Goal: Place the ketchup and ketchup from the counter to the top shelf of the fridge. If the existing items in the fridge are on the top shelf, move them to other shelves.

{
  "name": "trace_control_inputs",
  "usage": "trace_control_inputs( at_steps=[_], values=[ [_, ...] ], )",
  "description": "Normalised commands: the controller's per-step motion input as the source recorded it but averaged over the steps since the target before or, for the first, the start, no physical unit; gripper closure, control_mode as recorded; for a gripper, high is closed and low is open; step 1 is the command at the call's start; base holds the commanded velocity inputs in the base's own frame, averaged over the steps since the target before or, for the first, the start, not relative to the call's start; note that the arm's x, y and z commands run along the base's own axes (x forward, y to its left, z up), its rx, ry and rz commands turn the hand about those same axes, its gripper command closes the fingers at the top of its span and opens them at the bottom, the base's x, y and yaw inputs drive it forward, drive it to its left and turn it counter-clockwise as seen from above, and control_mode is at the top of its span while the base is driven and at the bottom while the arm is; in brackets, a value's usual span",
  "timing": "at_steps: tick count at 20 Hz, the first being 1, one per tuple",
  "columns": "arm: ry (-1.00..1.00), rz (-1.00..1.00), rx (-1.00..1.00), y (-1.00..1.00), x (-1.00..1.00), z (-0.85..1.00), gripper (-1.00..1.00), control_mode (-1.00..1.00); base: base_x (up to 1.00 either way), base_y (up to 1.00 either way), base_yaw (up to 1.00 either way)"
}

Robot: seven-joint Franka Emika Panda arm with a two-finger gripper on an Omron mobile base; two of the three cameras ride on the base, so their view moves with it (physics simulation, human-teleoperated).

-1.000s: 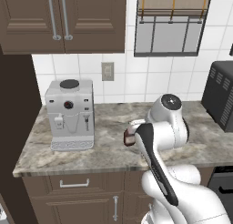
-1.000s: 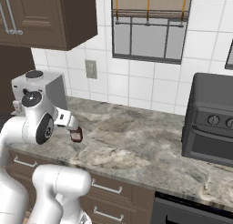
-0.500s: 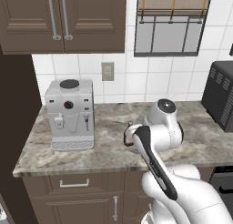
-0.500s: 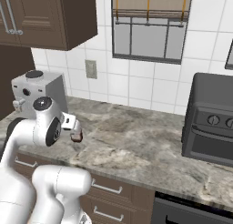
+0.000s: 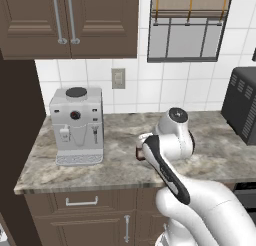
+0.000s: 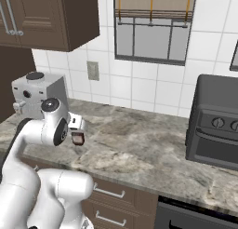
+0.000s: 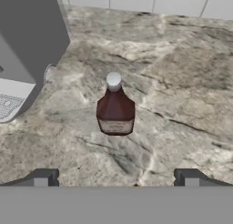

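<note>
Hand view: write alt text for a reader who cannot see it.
A small dark reddish-brown ketchup bottle with a pale cap stands upright on the grey-beige marbled counter, centred ahead of the open hand, whose two fingertips are spread wide and not touching it. A grey coffee machine sits at the upper left, with white wall tiles beyond the counter.

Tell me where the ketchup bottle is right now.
In the hand view, the ketchup bottle stands upright on the counter, right of the coffee machine and ahead of the open end effector.
</note>
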Motion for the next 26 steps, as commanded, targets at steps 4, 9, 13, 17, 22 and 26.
trace_control_inputs(
  at_steps=[4, 9, 13, 17, 22, 26],
  values=[
    [0.00, 0.00, 0.00, 0.00, 0.37, -0.04, -1.00, -1.00, 0.00, 0.00, 0.00],
    [0.02, 0.00, 0.00, 0.00, 0.28, -0.13, -1.00, -1.00, 0.00, 0.00, 0.00],
    [0.02, 0.00, 0.00, 0.01, 0.26, -0.22, -1.00, -1.00, 0.00, 0.00, 0.00],
    [0.03, 0.00, 0.00, 0.04, 0.19, -0.27, -1.00, -1.00, 0.00, 0.00, 0.00],
    [0.02, 0.00, 0.00, 0.12, 0.37, -0.21, -1.00, -1.00, 0.00, 0.00, 0.00],
    [0.00, 0.00, 0.00, 0.15, 0.36, -0.22, -1.00, -1.00, 0.00, 0.00, 0.00]
  ],
)
